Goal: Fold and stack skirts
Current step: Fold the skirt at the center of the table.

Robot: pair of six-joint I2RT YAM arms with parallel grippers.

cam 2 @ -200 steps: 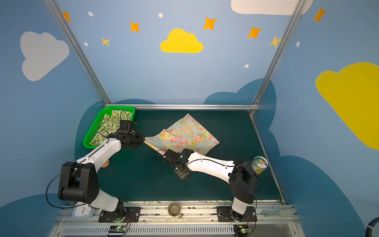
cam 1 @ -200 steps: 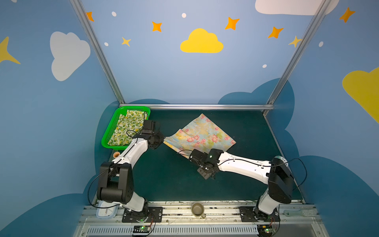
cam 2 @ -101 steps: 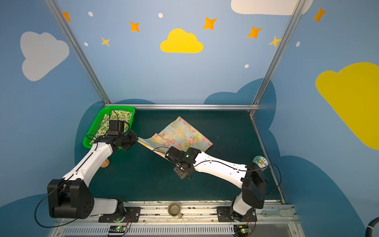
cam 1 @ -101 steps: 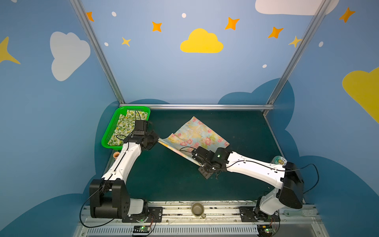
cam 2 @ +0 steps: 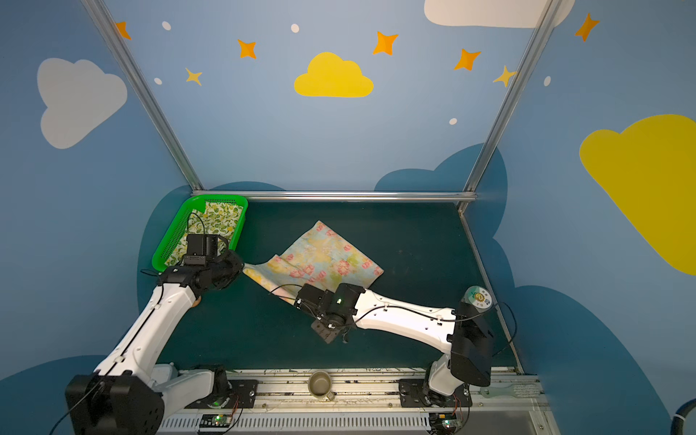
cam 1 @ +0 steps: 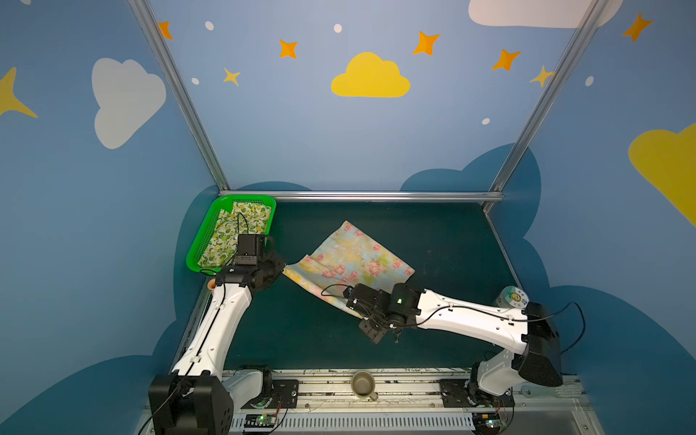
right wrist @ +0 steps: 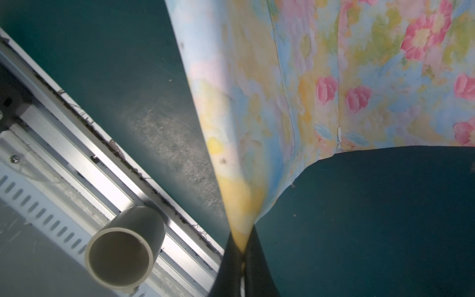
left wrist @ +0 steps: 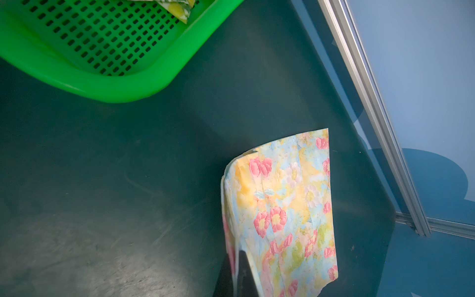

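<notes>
Left gripper (left wrist: 243,259) and right gripper (right wrist: 243,253), each pinching a floral skirt (cam 1: 350,260) corner.

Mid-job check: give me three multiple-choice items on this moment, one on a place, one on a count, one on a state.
1. Where does the lemon skirt lie?
A. in the green basket
B. spread on the dark mat
C. on the front rail

2. How many skirts show in both top views?
A. one
B. two
C. three

3. How do the left end effector and the right end effector stand on the floral skirt?
A. both open above it
B. only the left grips it
C. both shut on it, at different edges

Answers:
1 A, the lemon print lies inside the mesh walls.
2 B, one lemon skirt and one floral skirt.
3 C, each wrist view shows cloth pinched between the fingers.
</notes>
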